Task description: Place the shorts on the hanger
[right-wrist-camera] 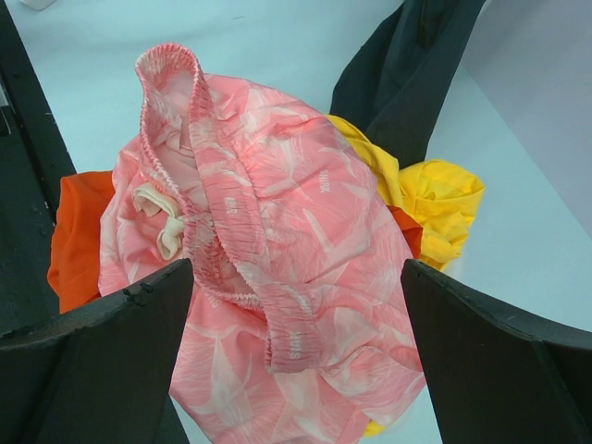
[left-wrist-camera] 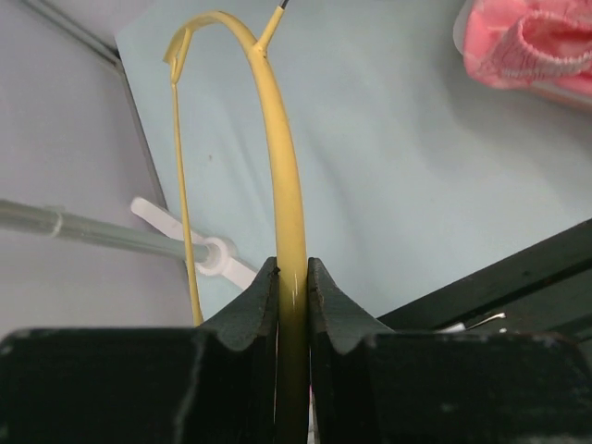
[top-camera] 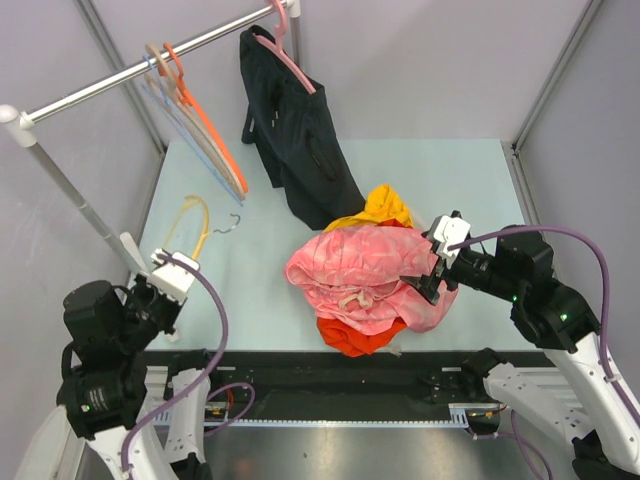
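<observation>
The pink shorts [top-camera: 365,272] lie crumpled in the middle of the table on an orange-red garment, white drawstring showing. In the right wrist view the shorts [right-wrist-camera: 277,240] fill the space under my right gripper [right-wrist-camera: 296,305], which is open high above their elastic waistband. My right gripper [top-camera: 437,262] shows at the shorts' right edge in the top view. The yellow hanger [top-camera: 190,222] is held up above the table's left. My left gripper [left-wrist-camera: 294,277] is shut on the hanger's shoulder bar [left-wrist-camera: 282,157]; it shows in the top view [top-camera: 168,272] at the near left.
An orange-red garment [top-camera: 360,338] and a yellow garment [top-camera: 385,207] lie under and behind the shorts. A black garment [top-camera: 295,130] hangs on a pink hanger from the rail [top-camera: 130,70], beside orange and pale hangers [top-camera: 200,125]. The rail's post [top-camera: 70,190] stands at left.
</observation>
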